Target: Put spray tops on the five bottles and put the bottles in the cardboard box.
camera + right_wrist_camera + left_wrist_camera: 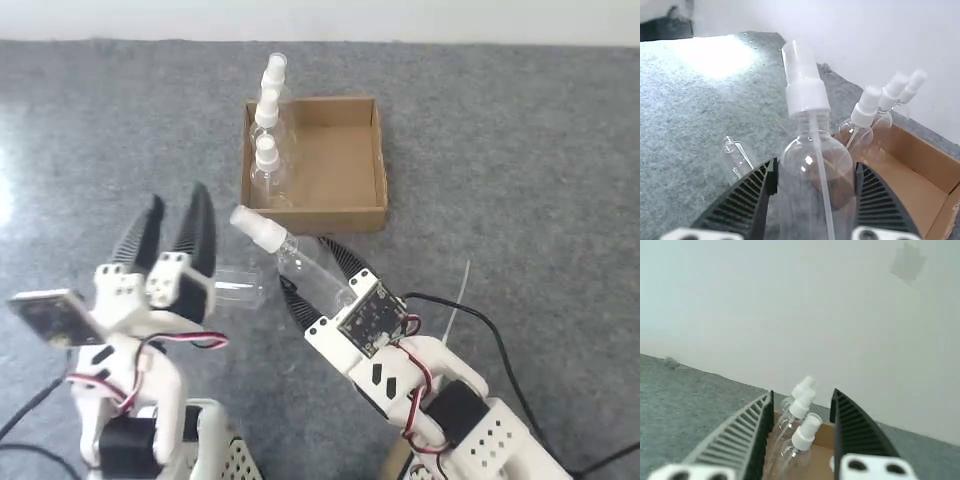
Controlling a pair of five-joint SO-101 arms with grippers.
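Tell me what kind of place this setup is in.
Likely a robotics test bench: small robot arms at a grey felt-covered table, a bare white wall behind, and a cardboard box holding spray bottles.

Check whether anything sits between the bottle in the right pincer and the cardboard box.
Nothing visible does. The held bottle is just short of the cardboard box, whose three bottles line one side.
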